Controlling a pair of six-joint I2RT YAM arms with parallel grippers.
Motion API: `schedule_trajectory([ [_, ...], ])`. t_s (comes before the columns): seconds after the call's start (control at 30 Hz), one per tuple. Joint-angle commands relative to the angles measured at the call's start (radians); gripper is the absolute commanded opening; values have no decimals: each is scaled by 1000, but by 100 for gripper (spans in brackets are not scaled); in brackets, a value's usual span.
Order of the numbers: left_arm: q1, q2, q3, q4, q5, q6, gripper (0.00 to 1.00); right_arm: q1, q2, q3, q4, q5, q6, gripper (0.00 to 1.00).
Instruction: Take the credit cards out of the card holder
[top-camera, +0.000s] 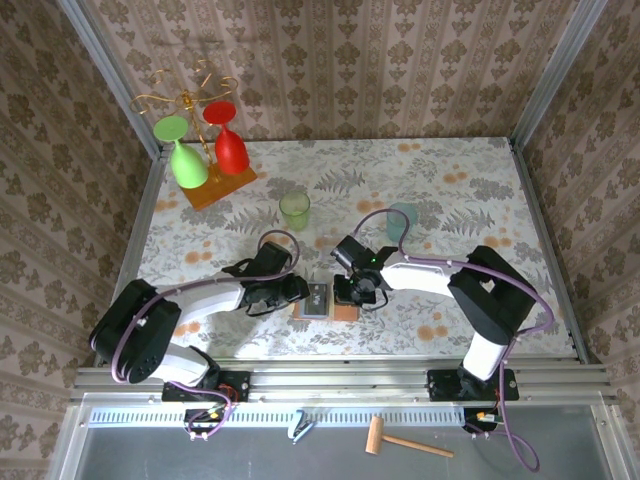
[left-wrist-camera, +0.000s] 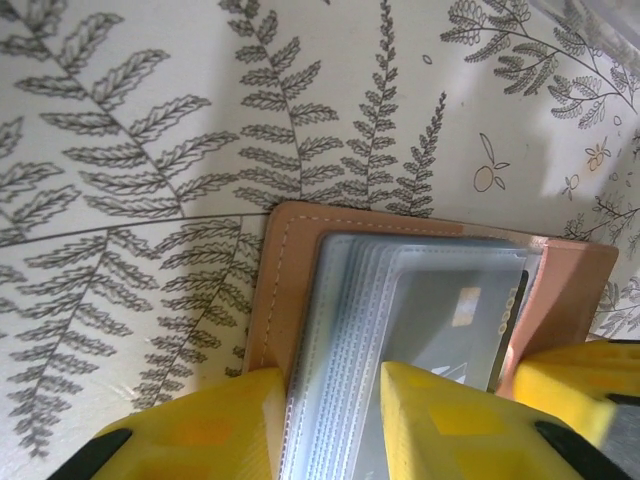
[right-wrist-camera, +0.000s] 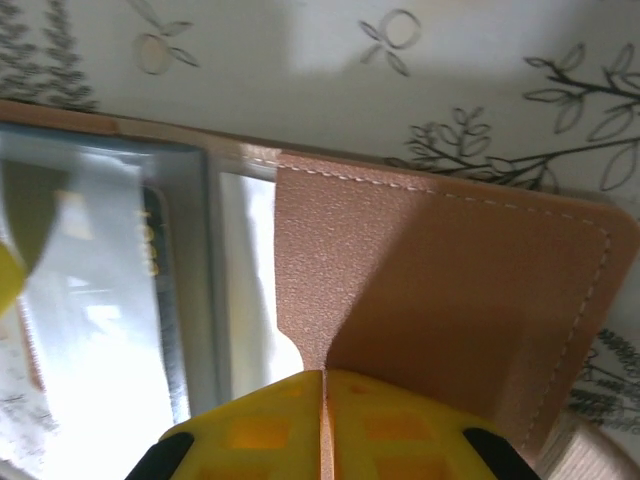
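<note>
The card holder (top-camera: 320, 302) lies open at the top view's lower centre. The left gripper (left-wrist-camera: 330, 378) is partly open over its clear sleeves (left-wrist-camera: 350, 300); the right gripper (right-wrist-camera: 322, 378) is clamped on its salmon flap (right-wrist-camera: 420, 270).

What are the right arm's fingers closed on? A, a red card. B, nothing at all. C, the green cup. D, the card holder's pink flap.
D: in the right wrist view, the right fingers are pressed together on the salmon-pink flap of the card holder.
</note>
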Motion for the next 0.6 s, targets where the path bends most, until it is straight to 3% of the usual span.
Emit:
schedule_trajectory([
  [0.0, -9, 33, 2, -15, -2, 16, 30, 5, 28, -27, -76, 90, -18, 10],
  [0.33, -35, 48, 0, 14, -8, -14, 29, -6, 9, -28, -106, 134, -69, 10],
  [0.57, -51, 33, 4, 26, -9, -35, 29, -22, -16, -30, -95, 97, -108, 10],
])
